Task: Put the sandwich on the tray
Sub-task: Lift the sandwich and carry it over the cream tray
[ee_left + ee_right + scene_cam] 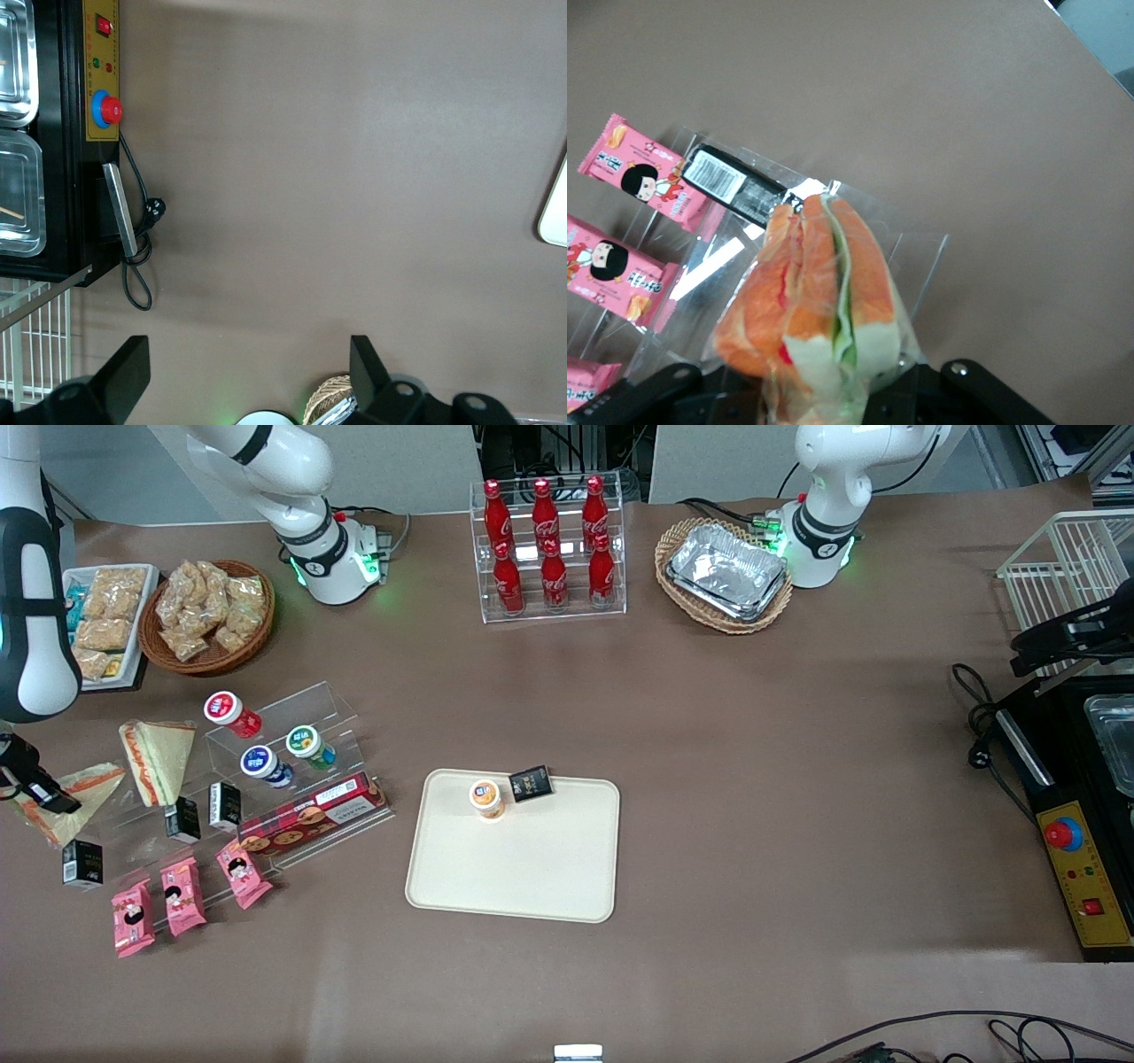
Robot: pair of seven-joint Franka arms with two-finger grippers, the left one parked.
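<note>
The sandwich [81, 793] is clear-wrapped, with pale bread and an orange filling band with some green. It is at the working arm's end of the table, beside the clear display stand [292, 779]. My gripper [40, 793] is shut on it. In the right wrist view the sandwich [824, 292] sticks out from between the jaws of the gripper [824, 403], with a black box [731, 186] and pink snack packets [642, 168] underneath. The cream tray [532, 868] lies mid-table, well apart from the gripper, toward the parked arm. It carries an orange-lidded cup [485, 797] and a black packet [532, 784].
A second triangular sandwich [159, 757] with a red-and-yellow edge leans on the stand beside the held one. The stand also holds small bottles [257, 762], a long red box [310, 824] and black boxes [182, 819]. Pink packets [182, 895] lie in front of it.
</note>
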